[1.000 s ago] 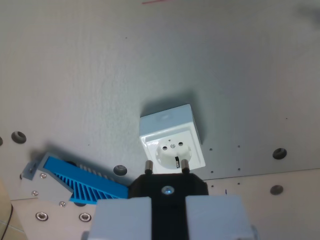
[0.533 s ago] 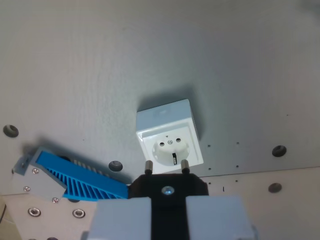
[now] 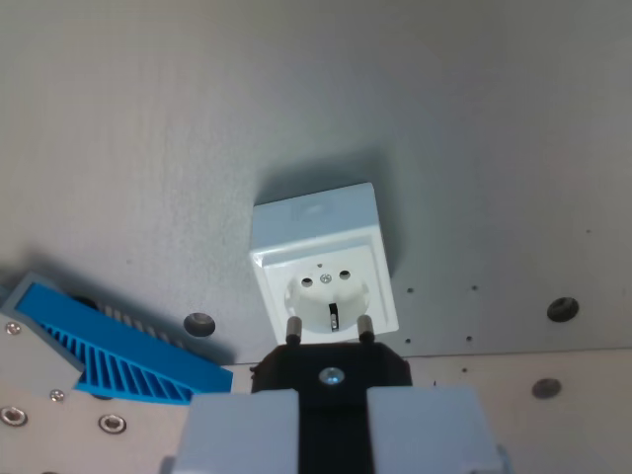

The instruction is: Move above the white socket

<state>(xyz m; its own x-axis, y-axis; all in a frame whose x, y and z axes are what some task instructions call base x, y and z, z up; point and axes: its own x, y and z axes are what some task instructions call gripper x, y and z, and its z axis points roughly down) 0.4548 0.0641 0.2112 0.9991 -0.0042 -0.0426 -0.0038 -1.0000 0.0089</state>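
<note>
Clamped on a black two-pin plug [image 3: 330, 367], the grey end effector [image 3: 333, 434] sits at the frame's bottom, its pins just short of the white square plastic socket [image 3: 322, 267] on the grey surface [image 3: 197, 118].

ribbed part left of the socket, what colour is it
Bright blue, with a grey end piece; the ribbed part shows in the wrist view, left of the white socket.

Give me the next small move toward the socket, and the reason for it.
Probably a short advance toward the top of the wrist view. The plug in the gripper has its two pins just overlapping the socket's near edge, while the round recess with the holes sits further up the image. The pins look roughly centred sideways, so little lateral correction seems needed. Height cannot be judged.
</note>
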